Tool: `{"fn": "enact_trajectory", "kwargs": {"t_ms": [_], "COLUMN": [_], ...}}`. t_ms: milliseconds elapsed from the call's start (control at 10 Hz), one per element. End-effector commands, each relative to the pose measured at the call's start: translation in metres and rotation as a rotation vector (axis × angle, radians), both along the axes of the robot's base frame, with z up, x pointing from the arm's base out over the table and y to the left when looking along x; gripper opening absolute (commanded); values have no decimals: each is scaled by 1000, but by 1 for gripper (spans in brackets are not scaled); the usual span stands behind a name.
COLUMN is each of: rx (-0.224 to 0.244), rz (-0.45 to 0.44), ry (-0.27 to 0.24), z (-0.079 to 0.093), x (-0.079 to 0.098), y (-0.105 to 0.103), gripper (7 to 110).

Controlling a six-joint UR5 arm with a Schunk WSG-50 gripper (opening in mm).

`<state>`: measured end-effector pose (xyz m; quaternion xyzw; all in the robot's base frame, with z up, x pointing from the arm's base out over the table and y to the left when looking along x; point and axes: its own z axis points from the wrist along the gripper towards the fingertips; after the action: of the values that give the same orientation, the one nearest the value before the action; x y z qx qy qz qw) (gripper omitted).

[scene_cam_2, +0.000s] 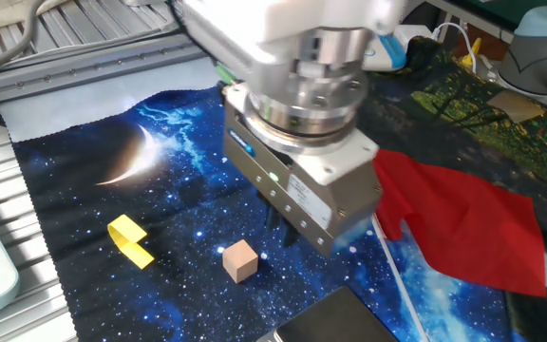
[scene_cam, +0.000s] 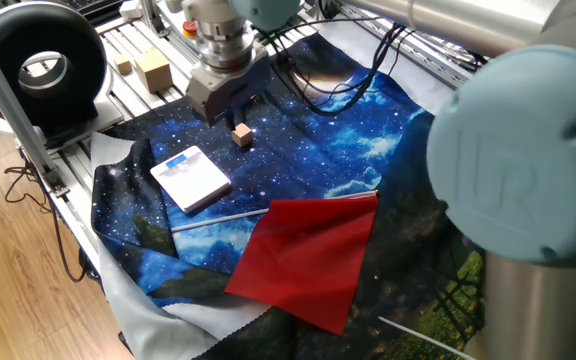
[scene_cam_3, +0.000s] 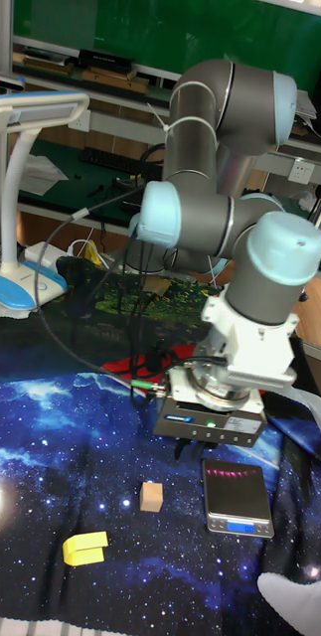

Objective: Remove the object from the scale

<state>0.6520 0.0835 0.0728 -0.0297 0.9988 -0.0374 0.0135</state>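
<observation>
The object [scene_cam_2: 240, 260] sits on the starry cloth [scene_cam: 338, 130], off the scale [scene_cam: 190, 178], just below and beside the raised tool [scene_cam_2: 288, 231], whose fingers hold nothing; their gap is small.

Grey tubular arm [scene_cam_3: 215, 149] with pale blue joint caps and silver wrist.

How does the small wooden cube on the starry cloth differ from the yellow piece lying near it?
The wooden cube is plain tan-brown; the yellow piece is bright yellow. The cube is a solid, square-sided block, while the yellow piece is a thin strip bent into a curve. The cube lies nearer the gripper and the white scale; the yellow piece lies farther out. Both rest free on the starry cloth, off the scale.
</observation>
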Motion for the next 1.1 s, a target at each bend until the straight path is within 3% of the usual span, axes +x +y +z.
{"fn": "enact_trajectory", "kwargs": {"t_ms": [0, 200, 400, 1000], "rx": [26, 57, 35, 66], "rz": [-5, -12, 2, -22], "ry": [-23, 8, 15, 0], "z": [3, -2, -4, 0], "x": [1, 7, 8, 0], "y": [23, 13, -4, -4], "gripper": [7, 7, 7, 7]}}
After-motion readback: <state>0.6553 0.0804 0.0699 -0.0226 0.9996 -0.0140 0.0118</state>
